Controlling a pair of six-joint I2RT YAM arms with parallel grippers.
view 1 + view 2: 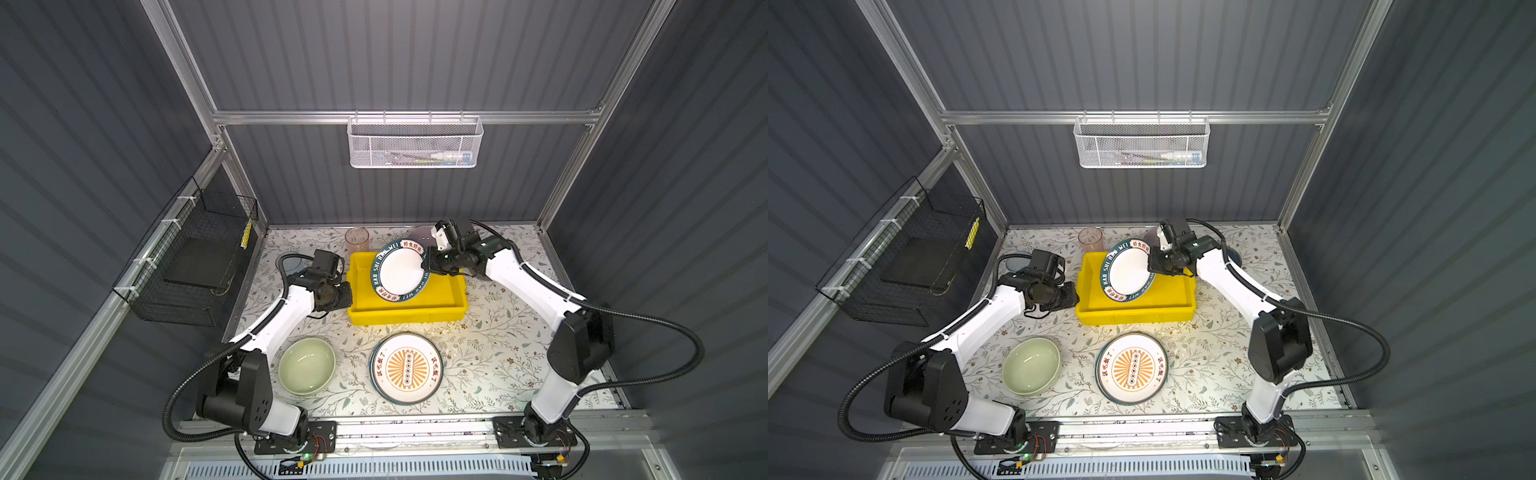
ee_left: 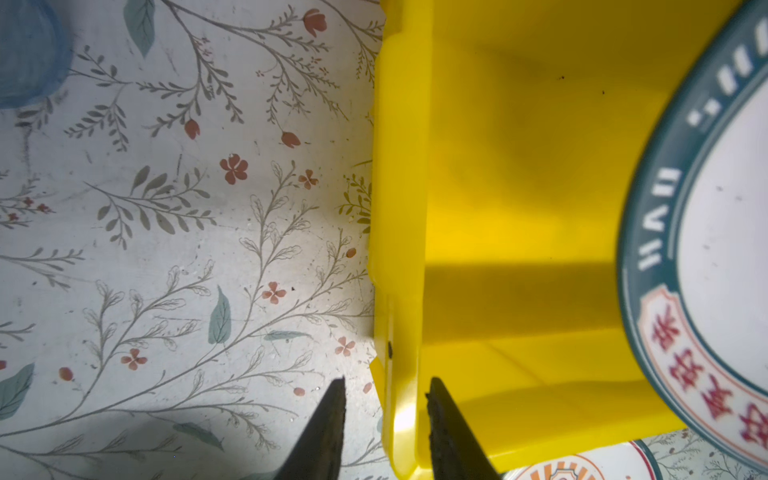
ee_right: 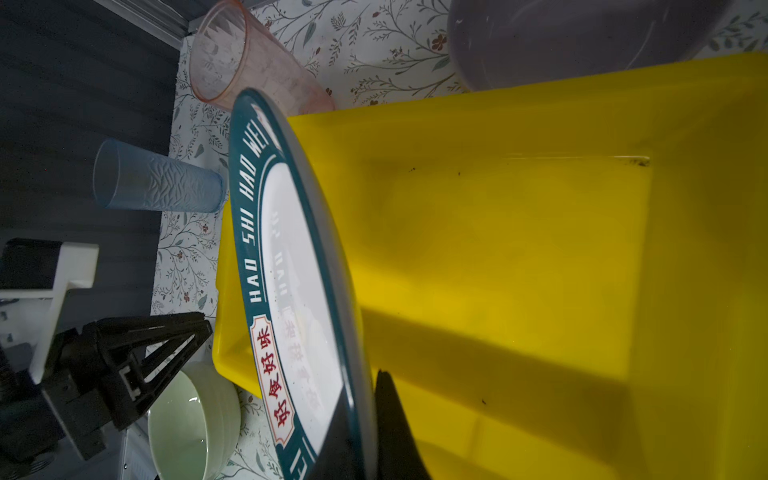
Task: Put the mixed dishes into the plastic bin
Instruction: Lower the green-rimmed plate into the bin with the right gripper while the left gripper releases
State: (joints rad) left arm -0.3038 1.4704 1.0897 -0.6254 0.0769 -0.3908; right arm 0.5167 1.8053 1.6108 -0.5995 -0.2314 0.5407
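Lettered plate (image 1: 398, 269) tilted over yellow bin (image 1: 407, 314) | right jaws pinch its rim | left jaws narrowly parted astride bin wall

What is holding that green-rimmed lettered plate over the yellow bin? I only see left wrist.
Observer: The right gripper is shut on the rim of the round green-rimmed lettered plate, which is tilted over the shallow yellow plastic bin.
Operator: Which dishes are behind the bin?
Observer: A translucent pink tumbler and a lilac bowl stand there.
Operator: And in front?
Observer: A pale green bowl sits left of the round orange sunburst plate.
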